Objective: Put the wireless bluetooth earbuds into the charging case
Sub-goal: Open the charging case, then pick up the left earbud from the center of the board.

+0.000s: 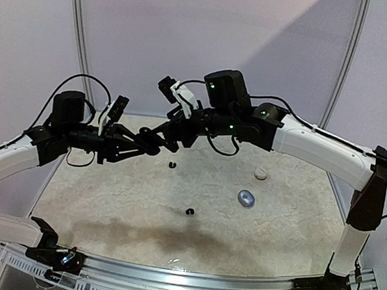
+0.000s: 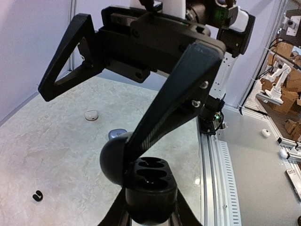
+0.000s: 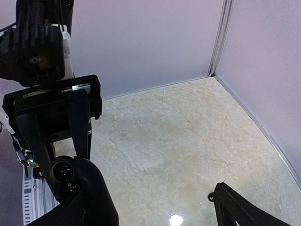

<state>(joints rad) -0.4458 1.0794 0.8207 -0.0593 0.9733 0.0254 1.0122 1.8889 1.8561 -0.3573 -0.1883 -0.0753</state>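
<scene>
Both arms raised over the pale marbled table (image 1: pixel 103 198), grippers meeting mid-air. On the table: two small glossy black earbuds (image 1: pixel 189 211) (image 1: pixel 172 163), a silver-grey rounded case (image 1: pixel 246 198), a whitish case (image 1: pixel 261 172).

The pale marbled table (image 1: pixel 103 198) carries two black earbuds, one (image 1: pixel 172 164) toward twelve o'clock of its middle and the other (image 1: pixel 189 211) near six, while out at three o'clock a whitish case (image 1: pixel 261 172) lies just beyond a silver-grey rounded case (image 1: pixel 246 198).
</scene>
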